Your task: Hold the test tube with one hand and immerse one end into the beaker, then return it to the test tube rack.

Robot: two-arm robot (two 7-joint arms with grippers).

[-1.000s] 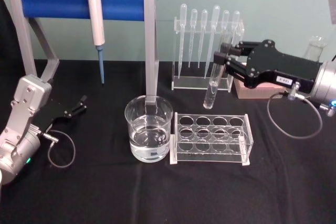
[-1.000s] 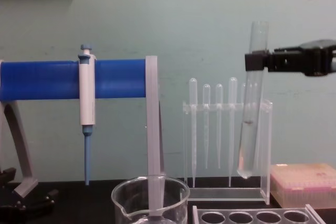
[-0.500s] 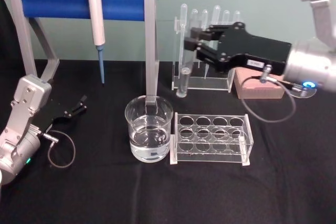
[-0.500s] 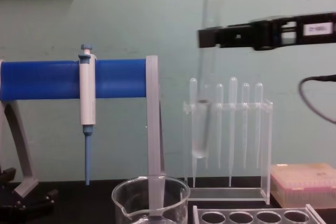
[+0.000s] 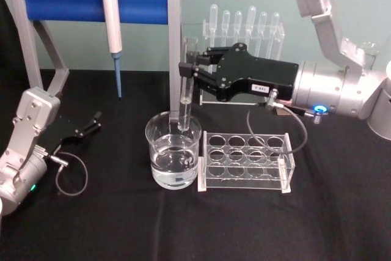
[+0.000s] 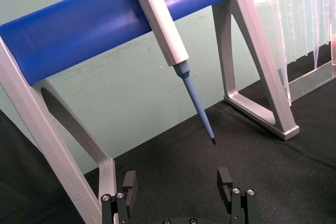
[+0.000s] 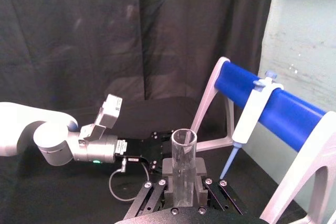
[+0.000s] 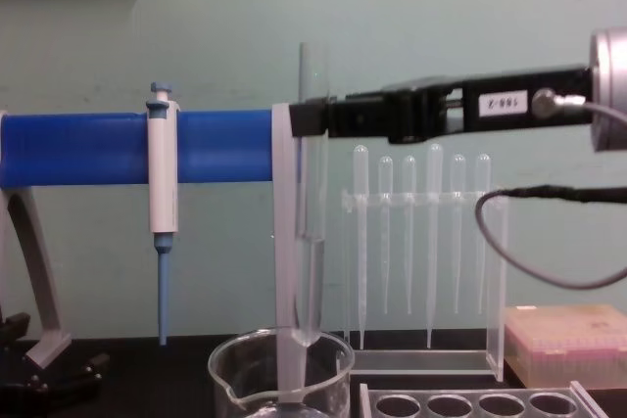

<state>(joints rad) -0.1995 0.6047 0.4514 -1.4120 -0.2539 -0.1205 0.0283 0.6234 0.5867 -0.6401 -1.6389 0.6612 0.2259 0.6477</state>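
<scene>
The test tube [image 5: 187, 87] hangs upright over the beaker [image 5: 160, 166], which holds water and stands at the table's middle. My right gripper [image 5: 190, 73] is shut on the tube's upper part, reaching in from the right. In the chest view the test tube [image 8: 313, 193] has its rounded end about level with the rim of the beaker [image 8: 240, 371], and the right gripper [image 8: 309, 119] clamps it below its open top. The right wrist view looks down on the tube's open rim [image 7: 184, 139] between the fingers. My left gripper [image 5: 91, 121] is held open above the table at the left.
A grey stand with a blue bar [image 5: 67, 0] carries a blue-tipped pipette [image 5: 111, 25] just left of the beaker. A clear tube rack [image 5: 247, 162] sits right of the beaker. Behind it stands a rack of plastic pipettes [image 5: 263, 25]. A pink box [image 8: 568, 340] sits at the right.
My right gripper has carried the test tube leftward from in front of the pipette rack to above the beaker, and its lower end has reached the rim. The left arm has not moved.
</scene>
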